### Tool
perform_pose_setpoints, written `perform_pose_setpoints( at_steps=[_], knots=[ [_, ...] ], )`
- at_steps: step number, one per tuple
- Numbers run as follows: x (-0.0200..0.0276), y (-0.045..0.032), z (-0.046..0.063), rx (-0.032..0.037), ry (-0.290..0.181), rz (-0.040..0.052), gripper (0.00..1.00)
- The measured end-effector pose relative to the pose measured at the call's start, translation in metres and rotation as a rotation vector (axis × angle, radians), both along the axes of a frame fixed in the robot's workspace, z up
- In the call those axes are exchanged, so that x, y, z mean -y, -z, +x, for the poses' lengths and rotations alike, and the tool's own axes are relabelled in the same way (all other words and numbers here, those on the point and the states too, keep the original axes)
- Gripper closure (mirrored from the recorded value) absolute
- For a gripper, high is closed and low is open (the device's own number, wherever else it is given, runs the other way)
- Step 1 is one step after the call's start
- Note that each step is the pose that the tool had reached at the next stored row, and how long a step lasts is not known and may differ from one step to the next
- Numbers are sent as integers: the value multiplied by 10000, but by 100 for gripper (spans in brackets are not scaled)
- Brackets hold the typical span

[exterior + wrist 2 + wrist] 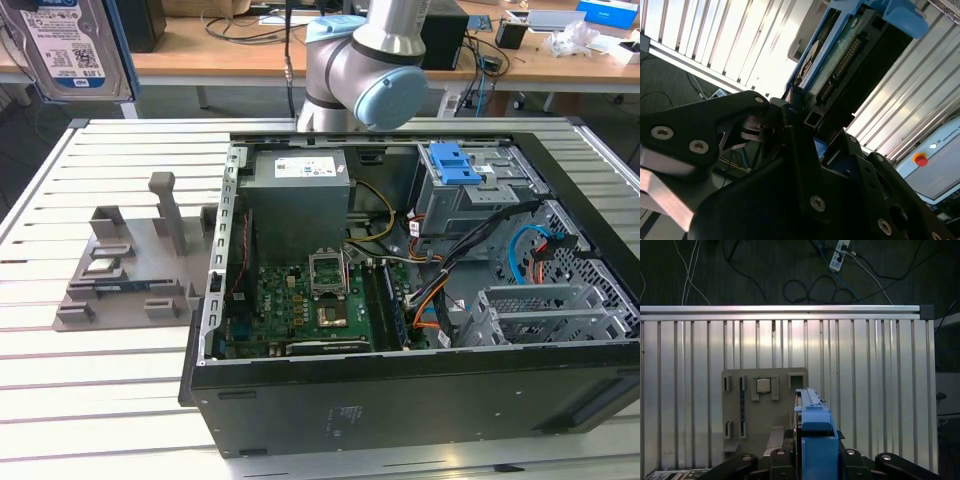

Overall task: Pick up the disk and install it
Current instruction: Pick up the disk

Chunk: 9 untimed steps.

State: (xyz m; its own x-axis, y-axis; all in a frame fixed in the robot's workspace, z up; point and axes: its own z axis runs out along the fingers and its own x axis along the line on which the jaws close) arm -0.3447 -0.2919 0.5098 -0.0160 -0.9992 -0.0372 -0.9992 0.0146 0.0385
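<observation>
Pincer clamps disk; open case holds motherboard, drive cage.

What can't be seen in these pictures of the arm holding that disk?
The disk, exterior view: its upper part is cut off by the picture's top edge.
The disk, first wrist view: seen edge-on, so its flat faces are hidden.
The gripper, second wrist view: where it clamps the disk is hidden by its own black links.
The metal cage in the computer, exterior view: its inside is hidden by its walls and cables.
</observation>
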Motion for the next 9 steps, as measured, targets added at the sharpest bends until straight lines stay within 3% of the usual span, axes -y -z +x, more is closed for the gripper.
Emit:
perform_pose_setpoints(
  at_steps=[9],
  knots=[
    [3,0,219,1,0,0,63]
  ],
)
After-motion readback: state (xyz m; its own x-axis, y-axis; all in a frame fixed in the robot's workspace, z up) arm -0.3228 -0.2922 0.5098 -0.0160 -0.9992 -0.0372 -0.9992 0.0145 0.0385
